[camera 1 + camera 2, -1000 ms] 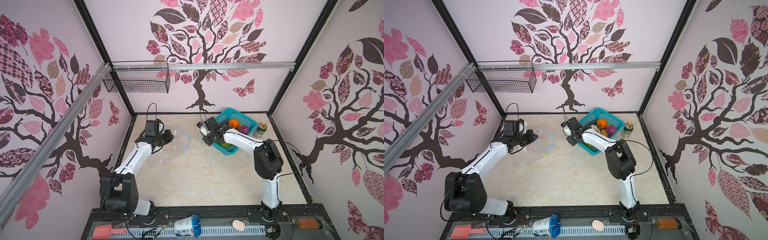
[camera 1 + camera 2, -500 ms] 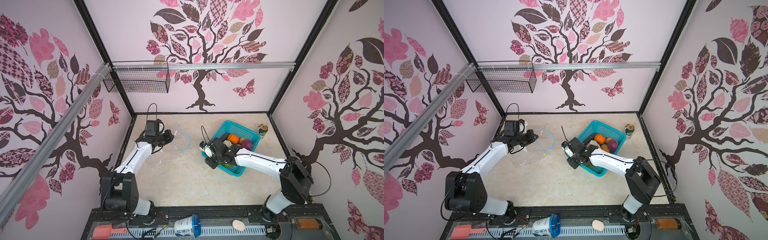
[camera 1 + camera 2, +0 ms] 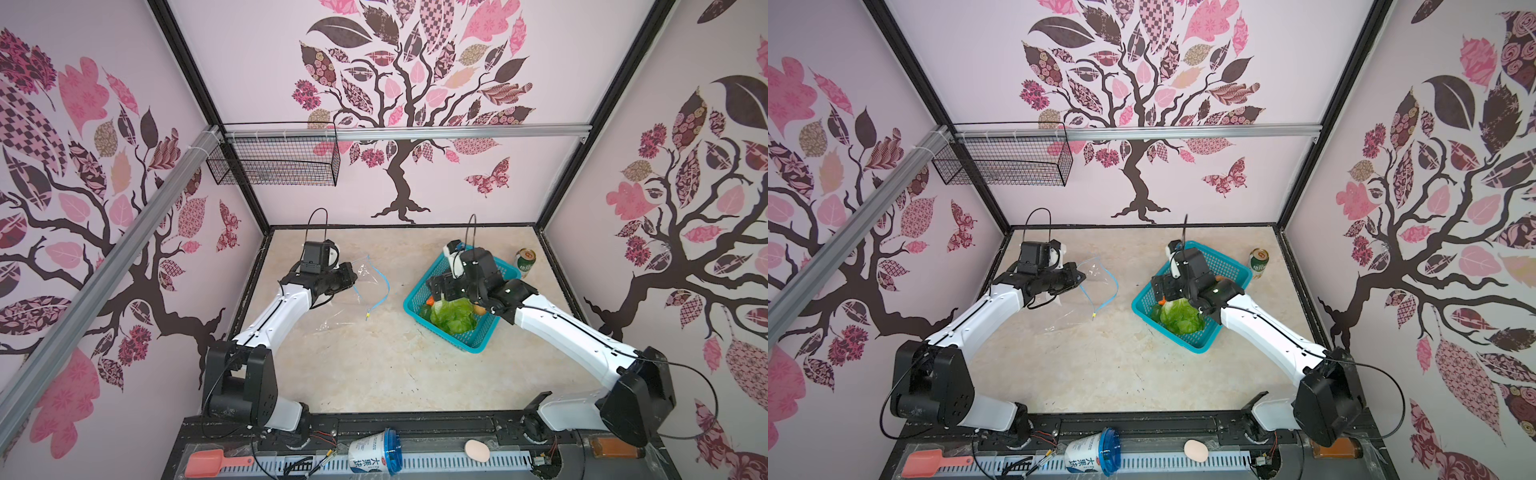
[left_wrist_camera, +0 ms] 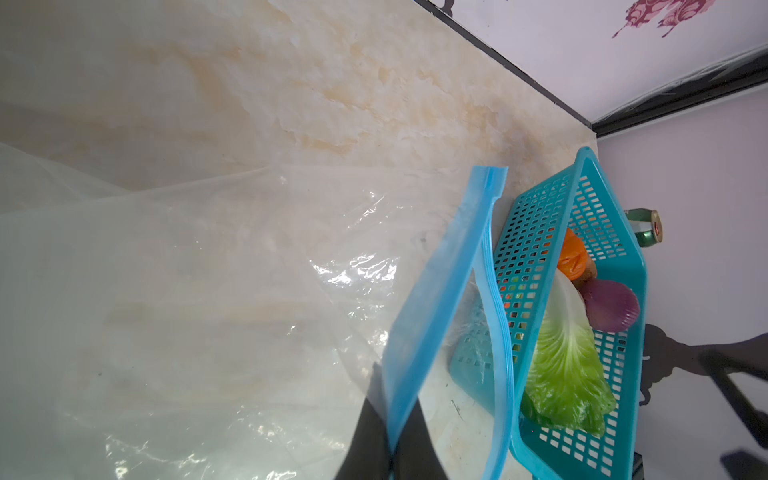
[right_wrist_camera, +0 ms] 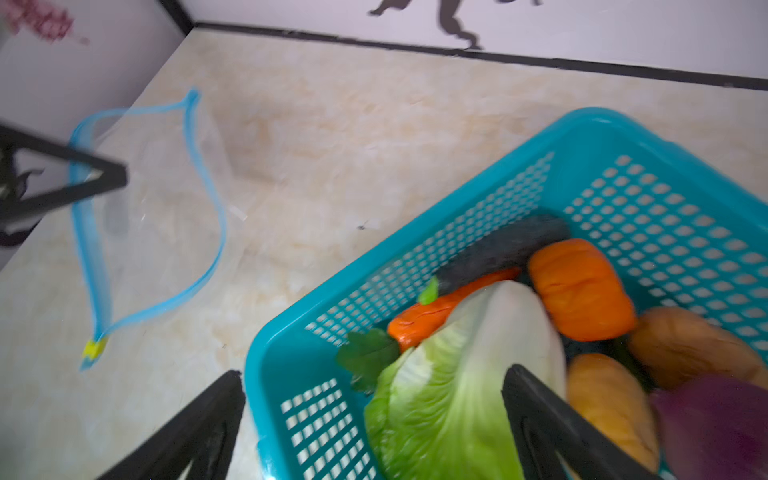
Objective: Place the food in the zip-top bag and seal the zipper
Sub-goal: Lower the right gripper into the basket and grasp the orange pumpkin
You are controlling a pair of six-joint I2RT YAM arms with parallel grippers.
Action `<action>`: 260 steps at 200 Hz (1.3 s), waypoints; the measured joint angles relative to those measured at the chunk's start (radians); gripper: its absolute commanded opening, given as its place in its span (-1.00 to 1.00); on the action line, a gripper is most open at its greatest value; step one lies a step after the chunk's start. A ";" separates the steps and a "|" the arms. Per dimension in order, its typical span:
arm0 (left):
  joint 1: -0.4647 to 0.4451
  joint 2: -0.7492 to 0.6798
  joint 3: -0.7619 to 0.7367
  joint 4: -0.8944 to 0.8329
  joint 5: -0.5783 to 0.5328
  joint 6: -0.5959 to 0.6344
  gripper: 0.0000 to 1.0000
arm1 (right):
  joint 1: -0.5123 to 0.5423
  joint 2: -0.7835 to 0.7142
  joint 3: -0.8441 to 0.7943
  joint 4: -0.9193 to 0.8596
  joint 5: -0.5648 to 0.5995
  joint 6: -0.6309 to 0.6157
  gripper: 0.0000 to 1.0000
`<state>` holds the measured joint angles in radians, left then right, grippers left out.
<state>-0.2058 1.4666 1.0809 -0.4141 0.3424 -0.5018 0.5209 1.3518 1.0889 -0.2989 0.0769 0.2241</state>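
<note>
The clear zip-top bag [image 3: 347, 299] [image 3: 1077, 297] lies at the left of the table, its mouth held apart. My left gripper [image 3: 354, 277] [image 4: 390, 453] is shut on one lip of the blue zipper [image 4: 436, 299]. The other lip [image 3: 385, 286] curves to the yellow slider [image 5: 94, 347]. The food sits in a teal basket [image 3: 478, 345]: cabbage [image 5: 457, 374], carrot [image 5: 440, 311], pumpkin [image 5: 582, 286], potatoes [image 5: 611, 407], onion [image 5: 715, 424] and a dark piece [image 5: 498, 249]. My right gripper [image 5: 374, 374] [image 3: 442, 289] hangs open over the basket's corner, one finger outside the rim, one above the cabbage, holding nothing.
A green drink can [image 3: 525, 261] stands behind the basket near the right wall. A black wire basket [image 3: 274, 162] hangs on the back wall. On the front rail lie a cup [image 3: 374, 455], a pale egg-shaped thing [image 3: 477, 450] and a red scoop [image 3: 216, 462].
The right arm has swung out to the right and the teal basket has slid forward on the table. The right gripper has opened wide. The left gripper still holds the bag.
</note>
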 measured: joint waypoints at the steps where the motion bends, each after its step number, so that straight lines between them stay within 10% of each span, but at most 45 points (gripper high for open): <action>1: -0.001 0.000 0.000 0.000 0.000 0.000 -1.00 | -0.003 0.000 0.000 0.000 0.002 0.001 0.99; 69: -0.045 0.000 0.000 0.001 -0.003 -0.006 -1.00 | -0.232 0.170 0.070 -0.024 0.062 0.069 0.80; 131: -0.045 0.000 0.000 0.008 0.007 -0.025 -1.00 | -0.228 0.337 0.092 -0.025 0.039 0.200 0.53; 260: -0.045 0.000 0.000 0.009 0.010 -0.026 -1.00 | -0.230 0.579 0.261 -0.020 0.144 0.270 0.71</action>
<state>-0.2508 1.4670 1.0809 -0.4049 0.3527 -0.5282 0.2913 1.9305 1.3499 -0.3187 0.2211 0.4938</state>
